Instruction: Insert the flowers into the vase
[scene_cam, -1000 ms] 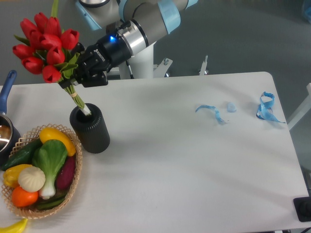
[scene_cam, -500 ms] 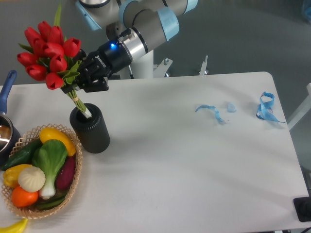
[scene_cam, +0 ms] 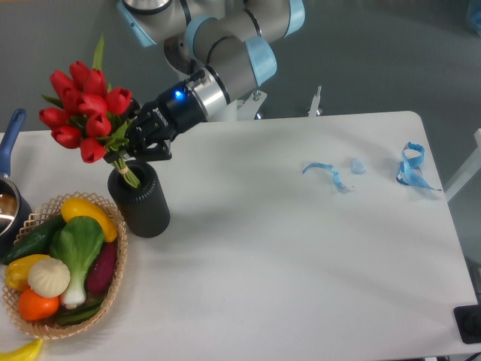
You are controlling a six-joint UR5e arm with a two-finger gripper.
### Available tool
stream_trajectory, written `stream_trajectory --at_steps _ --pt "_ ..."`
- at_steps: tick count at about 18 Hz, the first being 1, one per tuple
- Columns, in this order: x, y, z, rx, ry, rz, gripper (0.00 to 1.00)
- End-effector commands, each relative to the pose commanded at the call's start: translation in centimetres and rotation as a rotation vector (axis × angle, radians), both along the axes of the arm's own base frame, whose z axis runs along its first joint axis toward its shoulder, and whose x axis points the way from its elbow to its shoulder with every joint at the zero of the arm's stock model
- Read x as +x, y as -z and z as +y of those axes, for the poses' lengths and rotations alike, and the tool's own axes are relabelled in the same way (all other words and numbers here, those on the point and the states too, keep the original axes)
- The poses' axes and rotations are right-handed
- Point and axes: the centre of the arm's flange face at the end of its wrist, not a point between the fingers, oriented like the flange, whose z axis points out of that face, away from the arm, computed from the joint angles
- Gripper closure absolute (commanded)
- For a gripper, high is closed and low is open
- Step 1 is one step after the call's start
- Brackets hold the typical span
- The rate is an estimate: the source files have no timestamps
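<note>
two fingers [scene_cam: 137, 141] around flowers [scene_cam: 89, 114]

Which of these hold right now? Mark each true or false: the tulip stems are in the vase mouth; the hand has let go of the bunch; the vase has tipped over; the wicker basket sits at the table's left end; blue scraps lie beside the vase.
1. The stems of the tulips are in the mouth of the black vase. True.
2. The hand has let go of the bunch. False: it is shut on the stems just above the vase.
3. The vase has tipped over. False: it stands upright.
4. The wicker basket sits at the table's left end. True.
5. The blue scraps lie beside the vase. False: they lie at the far right end.
</note>
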Motion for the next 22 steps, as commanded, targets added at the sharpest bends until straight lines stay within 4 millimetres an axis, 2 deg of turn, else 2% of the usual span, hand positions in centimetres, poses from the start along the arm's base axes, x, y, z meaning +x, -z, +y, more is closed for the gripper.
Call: stream_trajectory --at_steps 3,5,7,9,11,15,20,22 --pt "0.1 1.8 -0.1 0.011 0.011 0.018 0.80" --pt "0.1 1.9 -0.1 0.008 0.011 0.018 0.68" --pt "-0.1 2.2 -0.2 0.002 0.006 0.013 0.49" --pt "-0.3 2.6 -0.4 -0.006 -0.002 0.005 0.23" --pt "-0.9 2.9 -1.1 -0.013 -0.025 -0.007 0.00" --pt "-1.8 3.4 -2.8 -0.017 -0.074 -0.012 0.00" --pt "-3.3 2.0 -5.1 -0.011 -0.146 0.016 0.00" --pt "-4.4 2.2 -6.0 -0.045 -0.183 0.040 0.00"
